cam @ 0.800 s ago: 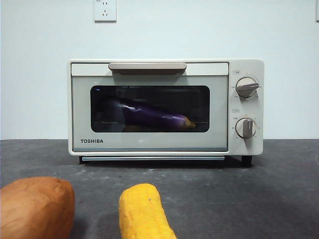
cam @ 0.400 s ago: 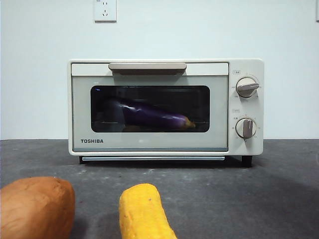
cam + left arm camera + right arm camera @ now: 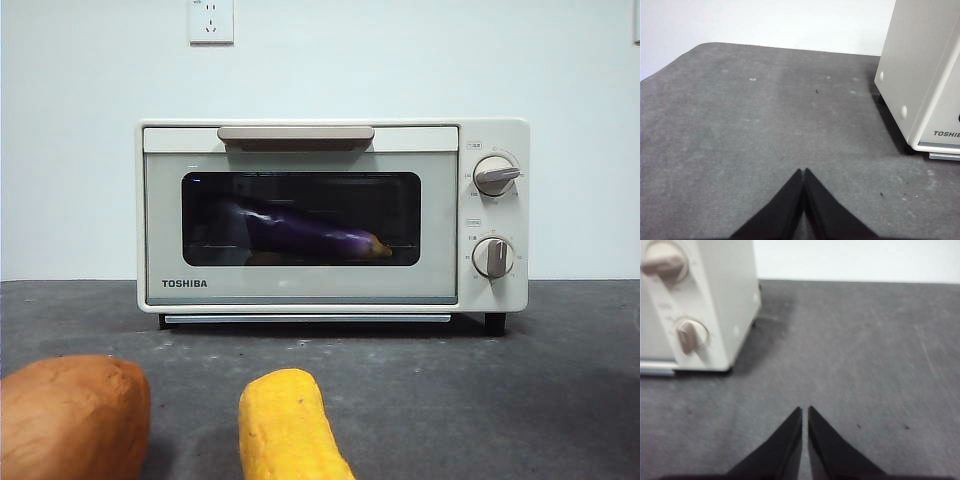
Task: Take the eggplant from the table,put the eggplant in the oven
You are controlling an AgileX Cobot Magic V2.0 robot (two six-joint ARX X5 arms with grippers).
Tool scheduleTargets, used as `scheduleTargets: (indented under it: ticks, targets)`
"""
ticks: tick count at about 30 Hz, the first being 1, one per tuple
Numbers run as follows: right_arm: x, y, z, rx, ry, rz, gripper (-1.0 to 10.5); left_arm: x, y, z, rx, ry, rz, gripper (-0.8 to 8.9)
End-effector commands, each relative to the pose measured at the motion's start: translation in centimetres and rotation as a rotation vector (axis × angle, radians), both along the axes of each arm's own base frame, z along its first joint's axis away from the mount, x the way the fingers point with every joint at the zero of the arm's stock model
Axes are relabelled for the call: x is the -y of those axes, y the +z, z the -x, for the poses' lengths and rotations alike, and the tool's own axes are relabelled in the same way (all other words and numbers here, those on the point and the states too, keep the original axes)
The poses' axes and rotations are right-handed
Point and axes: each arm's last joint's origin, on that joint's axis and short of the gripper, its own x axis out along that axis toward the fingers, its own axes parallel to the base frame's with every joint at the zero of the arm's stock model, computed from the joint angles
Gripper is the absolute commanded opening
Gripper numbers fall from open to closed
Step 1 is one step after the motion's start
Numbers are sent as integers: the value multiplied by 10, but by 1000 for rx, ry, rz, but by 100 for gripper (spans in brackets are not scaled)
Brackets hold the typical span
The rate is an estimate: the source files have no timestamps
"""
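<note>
An orange-brown sweet potato (image 3: 72, 415) lies at the near left edge of the front view. Just beside it, apart, a yellow corn cob (image 3: 288, 425) points toward the camera. A white wall socket (image 3: 210, 20) sits high on the pale wall (image 3: 560, 60).

**Colours across the table and oven**

The oven (image 3: 300, 290) is cream-white, with a dark glass door, a beige-brown handle bar (image 3: 296, 134) along the top and black "TOSHIBA" lettering at its lower left. Its two knobs (image 3: 494, 216) on the right are beige-grey on pale dials. Behind the glass the eggplant (image 3: 305, 233) shows glossy purple, with a yellowish stem end to the right. The table (image 3: 480, 400) is dark grey, matte and faintly speckled with paler flecks. Near the left edge lies an orange-brown sweet potato (image 3: 72, 415); beside it the corn cob (image 3: 288, 425) is bright yellow. The far wall (image 3: 400, 60) is plain white, with a white socket plate (image 3: 210, 20). Both the left gripper (image 3: 803, 172) and the right gripper (image 3: 804, 410) are plain black.
</note>
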Motion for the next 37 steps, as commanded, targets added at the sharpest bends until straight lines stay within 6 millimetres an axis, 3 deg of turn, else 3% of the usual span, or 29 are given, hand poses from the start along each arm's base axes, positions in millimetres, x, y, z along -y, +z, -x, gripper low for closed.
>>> scheduleTargets:
  ticks: [1,37]
  targets:
    - [-1,-1,1,0,20,-31,3,0,-9,-1,-29,2,6,8]
    - [-1,1,0,25,17,-32,4,0,-9,-1,-29,3,6,8]
